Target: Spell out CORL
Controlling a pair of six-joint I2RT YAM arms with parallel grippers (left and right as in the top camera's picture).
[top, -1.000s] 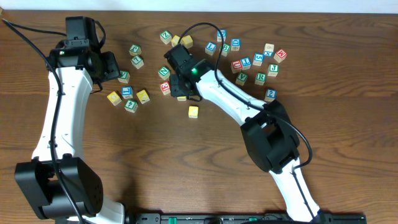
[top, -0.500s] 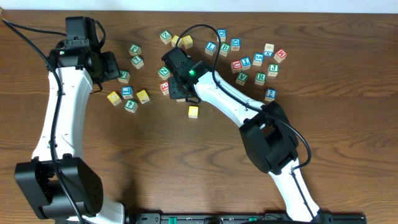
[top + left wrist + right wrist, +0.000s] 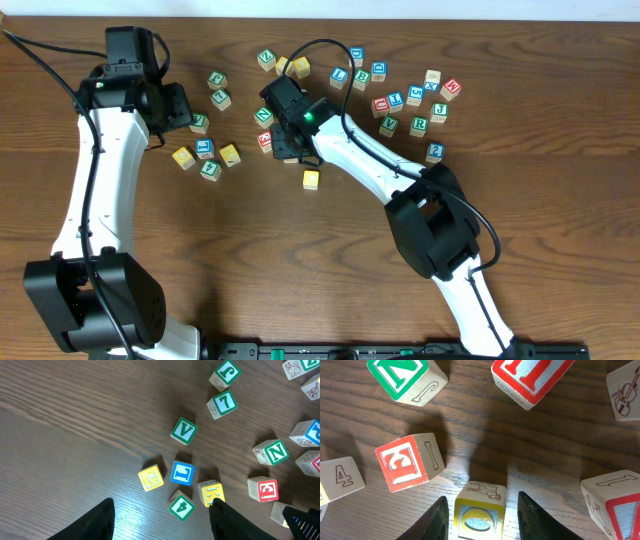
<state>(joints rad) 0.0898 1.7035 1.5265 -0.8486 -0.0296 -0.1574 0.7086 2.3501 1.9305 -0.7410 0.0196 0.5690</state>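
The right gripper [image 3: 482,499] is hovering low with its jaws partly spread, and a yellow block [image 3: 479,519] is sitting directly between its fingers [image 3: 439,519]. They seem not to be pinching it, though contact is hard to judge. The left gripper [image 3: 162,510] is hanging wide apart, holding nothing.

Yellow O cube [image 3: 479,512], upright, between the jaws
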